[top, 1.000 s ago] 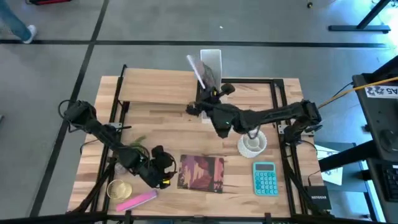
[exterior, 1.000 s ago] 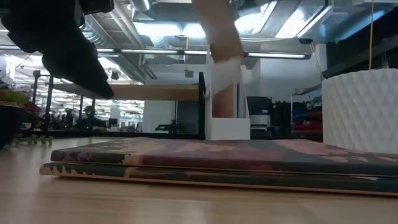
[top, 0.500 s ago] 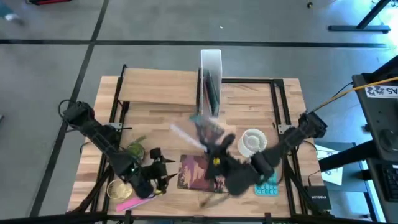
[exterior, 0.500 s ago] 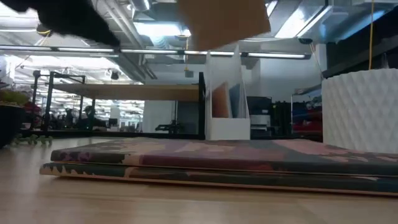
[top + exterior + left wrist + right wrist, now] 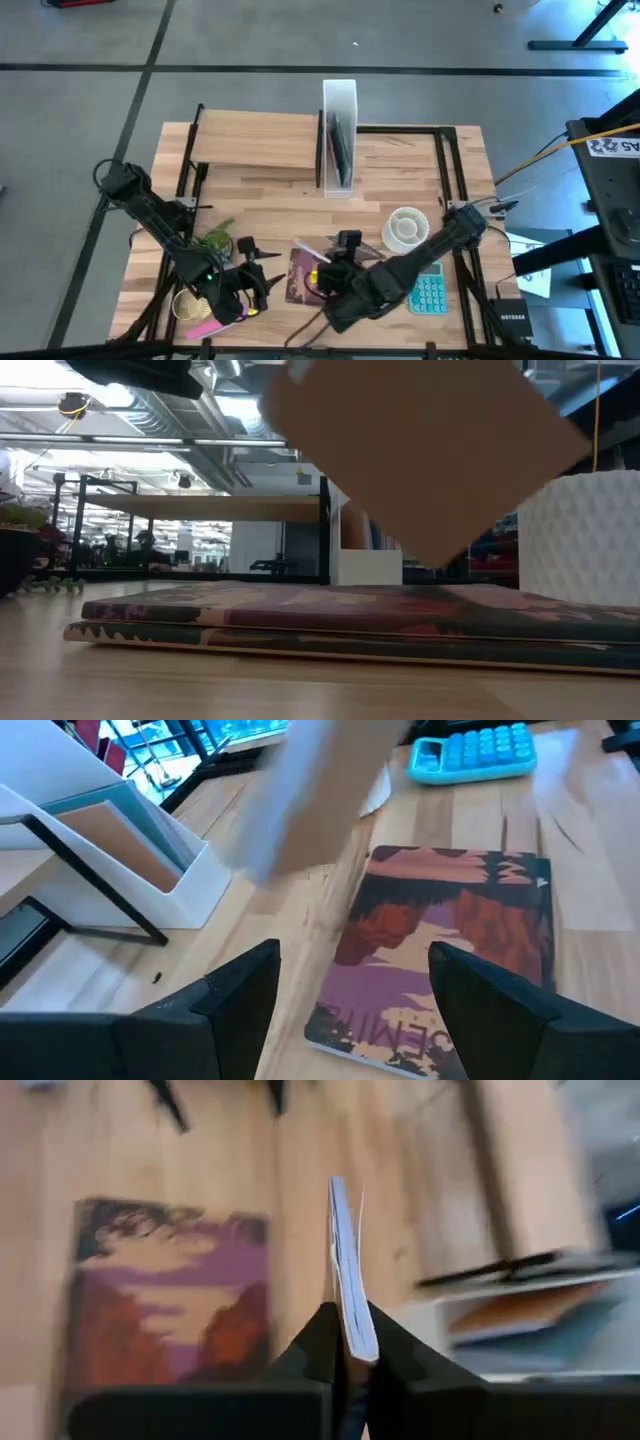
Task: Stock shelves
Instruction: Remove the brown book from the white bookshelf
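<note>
Right pincer [image 5: 345, 1348] pinches our thin notebook [image 5: 348, 1275] edge-on above the purple book [image 5: 318, 277]; the white file box [image 5: 338, 140] lies farther back (nearer this arm). Left pincer [image 5: 345, 985] gapes empty.

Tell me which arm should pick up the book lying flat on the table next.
Left. The left gripper is open, with its fingers pointing at the purple book close ahead. The right gripper is shut on a thin folder, so it is occupied.
</note>
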`<control>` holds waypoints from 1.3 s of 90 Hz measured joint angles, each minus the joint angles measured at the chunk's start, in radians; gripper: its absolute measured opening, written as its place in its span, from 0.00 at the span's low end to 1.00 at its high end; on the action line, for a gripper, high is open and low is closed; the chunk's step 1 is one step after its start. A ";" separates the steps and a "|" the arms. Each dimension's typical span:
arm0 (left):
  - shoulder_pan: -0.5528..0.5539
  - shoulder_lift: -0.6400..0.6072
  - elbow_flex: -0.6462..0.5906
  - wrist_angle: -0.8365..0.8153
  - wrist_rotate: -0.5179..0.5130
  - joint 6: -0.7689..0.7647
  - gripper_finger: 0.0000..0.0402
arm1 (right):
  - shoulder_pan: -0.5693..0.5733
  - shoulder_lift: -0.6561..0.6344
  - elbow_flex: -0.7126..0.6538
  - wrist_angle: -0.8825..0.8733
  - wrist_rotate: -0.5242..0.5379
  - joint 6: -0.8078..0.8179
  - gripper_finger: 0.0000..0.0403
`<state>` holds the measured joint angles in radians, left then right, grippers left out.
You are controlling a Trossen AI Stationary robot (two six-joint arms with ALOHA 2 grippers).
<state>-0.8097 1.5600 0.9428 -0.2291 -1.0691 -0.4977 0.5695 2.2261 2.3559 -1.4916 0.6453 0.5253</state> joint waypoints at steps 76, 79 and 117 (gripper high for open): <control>-0.019 0.053 -0.162 -0.287 0.104 -0.771 0.59 | -0.112 0.169 -0.042 0.378 -0.497 0.188 0.09; -0.019 0.053 -0.173 -0.271 0.103 -0.771 0.59 | -0.112 0.174 -0.042 0.397 -0.496 0.187 0.11; -0.022 0.053 -0.199 -0.191 0.111 -0.726 0.59 | -0.111 0.184 0.000 0.501 -0.559 0.051 0.64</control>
<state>-0.8318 1.6135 0.7441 -0.4201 -0.9581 -1.2236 0.4588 2.4098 2.3561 -0.9907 0.0866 0.5762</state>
